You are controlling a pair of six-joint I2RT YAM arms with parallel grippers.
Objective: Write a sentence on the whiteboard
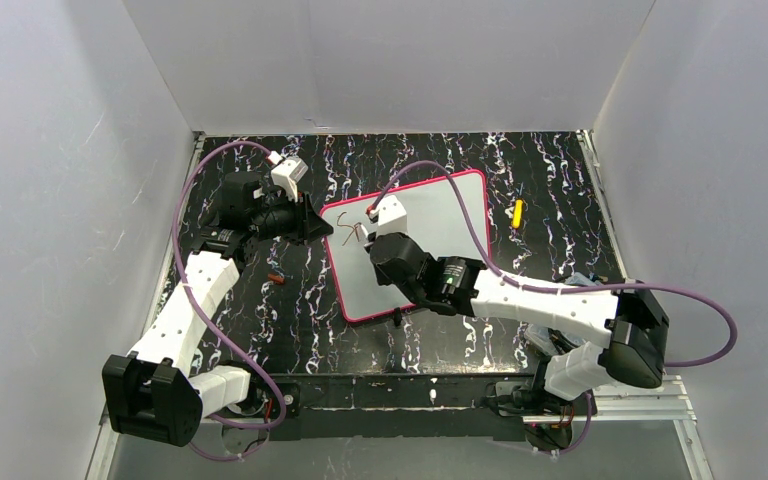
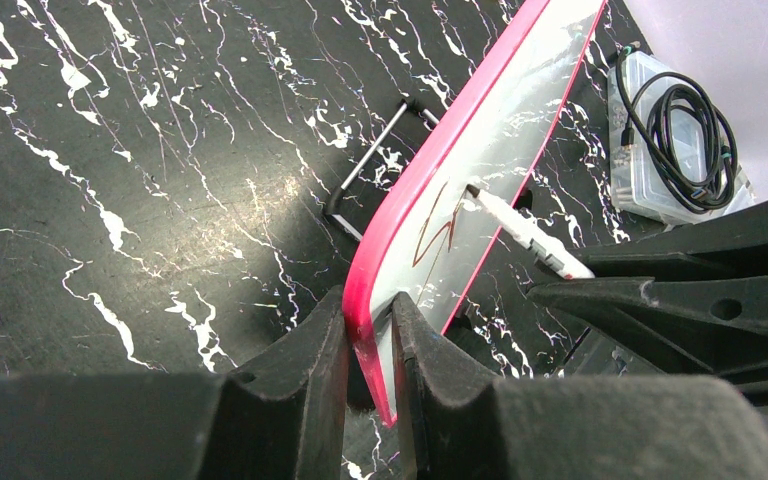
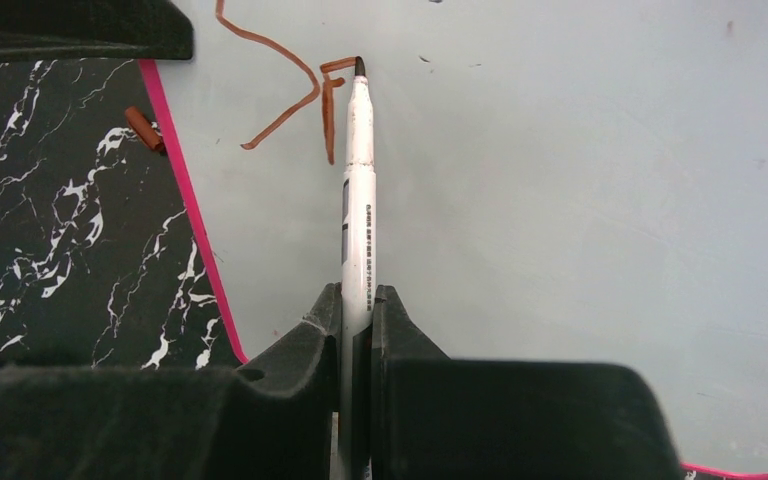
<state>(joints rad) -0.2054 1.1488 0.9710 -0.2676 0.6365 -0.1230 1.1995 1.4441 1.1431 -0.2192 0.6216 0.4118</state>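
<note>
The whiteboard (image 1: pixel 430 235), white with a pink-red frame, lies tilted on the black marble table. My left gripper (image 1: pixel 312 228) is shut on its left frame edge, one finger on each side, as the left wrist view (image 2: pixel 372 335) shows. My right gripper (image 1: pixel 368 240) is shut on a white marker (image 3: pixel 359 180) and holds it over the board's upper left corner. The marker tip (image 3: pixel 360 66) touches the board. The sentence (image 3: pixel 290 95) consists of a red-brown "S" and the first strokes of a second letter. It also shows in the left wrist view (image 2: pixel 435 232).
A red-brown pen cap (image 1: pixel 276 278) lies on the table left of the board. A yellow object (image 1: pixel 518 212) lies to the board's right. A clear plastic box with a black cable (image 2: pixel 670 130) sits at the right. A black clip foot (image 1: pixel 397 318) juts from the near edge. White walls enclose the table.
</note>
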